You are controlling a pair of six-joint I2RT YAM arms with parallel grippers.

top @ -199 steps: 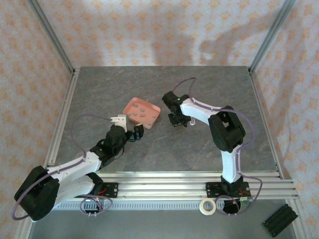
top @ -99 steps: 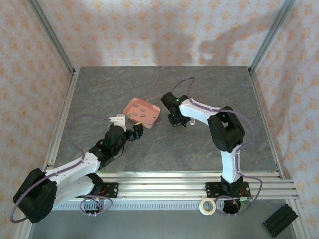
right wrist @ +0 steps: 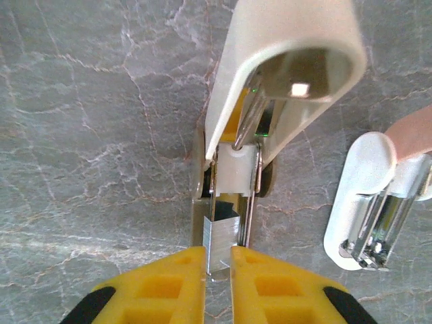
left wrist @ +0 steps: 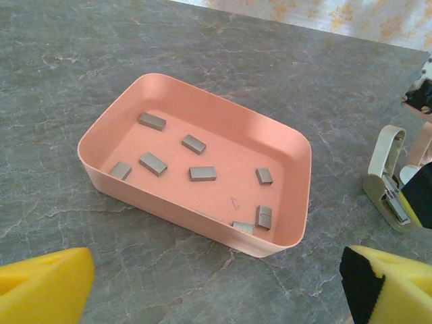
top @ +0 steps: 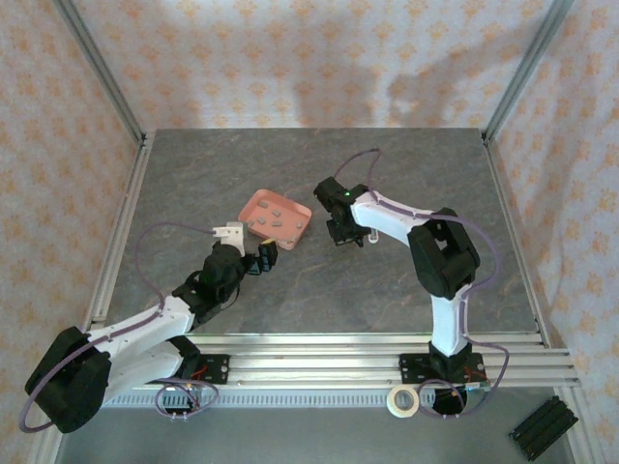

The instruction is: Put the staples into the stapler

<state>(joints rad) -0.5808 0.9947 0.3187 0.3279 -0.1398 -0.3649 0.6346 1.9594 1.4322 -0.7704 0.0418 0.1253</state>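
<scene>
The beige stapler [right wrist: 283,74] lies on the table with its lid swung up and its metal channel bare. My right gripper [right wrist: 217,266] is shut on a short strip of staples [right wrist: 221,236], which sits between the rails at the near end of that channel. Several more grey staples [left wrist: 202,173] lie loose in the salmon-pink tray [left wrist: 169,202]. My left gripper [left wrist: 216,287] stands open just in front of the tray's near wall, holding nothing. From above, the left gripper [top: 249,244] is beside the tray [top: 276,219] and the right gripper [top: 346,235] is to the tray's right.
A small pink-and-white object [right wrist: 368,202] lies on the table right of the stapler, close to my right fingers. The stapler [left wrist: 388,179] is a short way right of the tray. Metal rails run along the table's near edge, with a tape roll [top: 402,400] beyond them.
The right gripper's jaws have closed a little tighter on the staple strip. Both arms have stayed almost in place.
</scene>
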